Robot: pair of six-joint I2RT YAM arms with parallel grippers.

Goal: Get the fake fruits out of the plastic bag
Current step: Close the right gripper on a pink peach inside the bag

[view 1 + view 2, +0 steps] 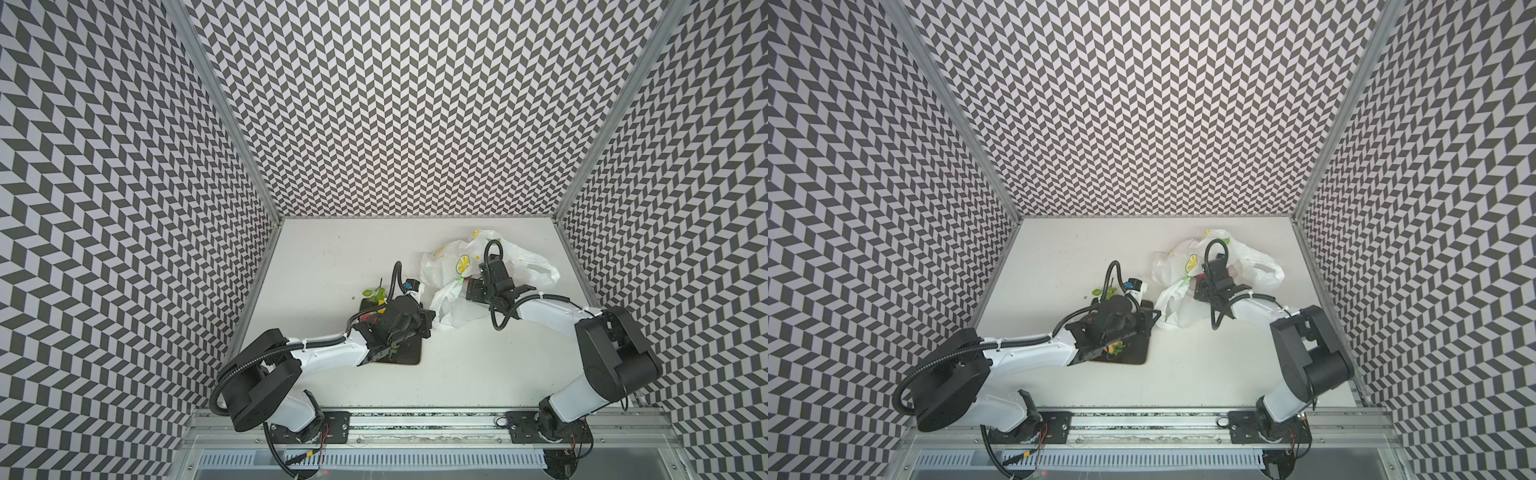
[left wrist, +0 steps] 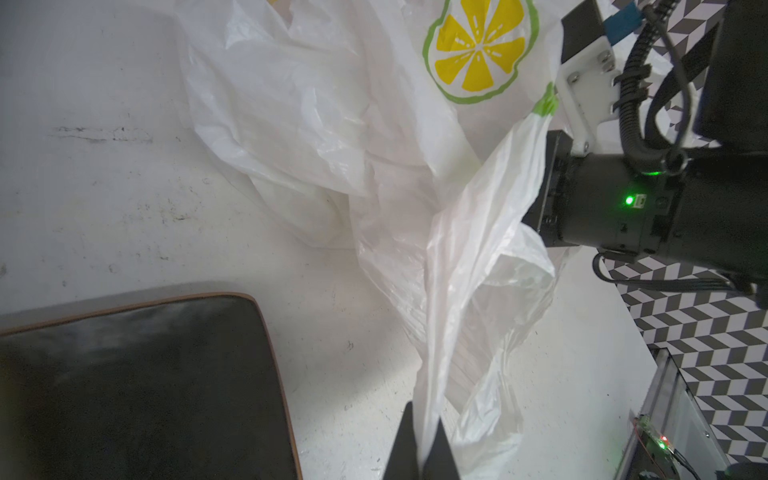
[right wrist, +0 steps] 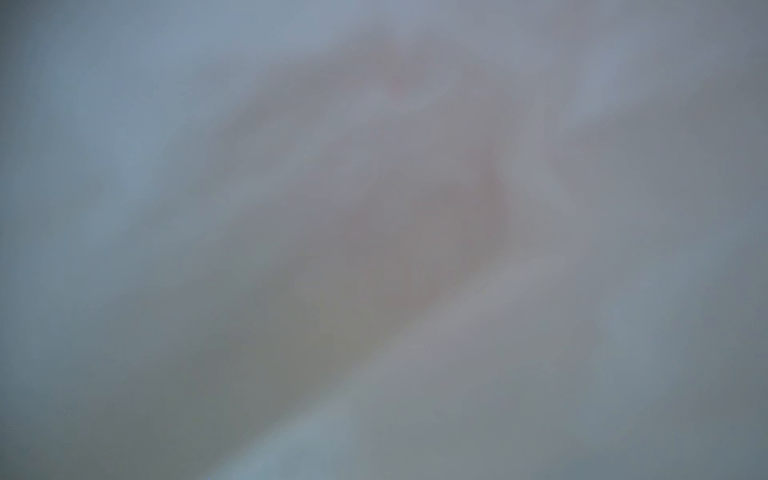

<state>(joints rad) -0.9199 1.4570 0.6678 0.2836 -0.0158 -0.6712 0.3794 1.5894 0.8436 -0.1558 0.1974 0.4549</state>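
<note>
On the white bench (image 1: 332, 257), a dark square plate (image 1: 409, 353) bears glossy plastic fake fruits (image 1: 1112, 349), mostly hidden under the left arm. The left pincer (image 2: 423, 432) pinches a fold of the thin white lemon-printed plastic bag (image 1: 446, 266). Beyond, the right pincer (image 1: 471, 289) is buried in the bag, and whether it is spread or pressed together cannot be told.

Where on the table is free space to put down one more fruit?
Two bare patches of the table: the far left corner, behind the dark plate and beside the plastic bag; and the near strip between the plate and the front rail. Crowded: the plate, covered by the left arm, and the right side around the bag.
</note>
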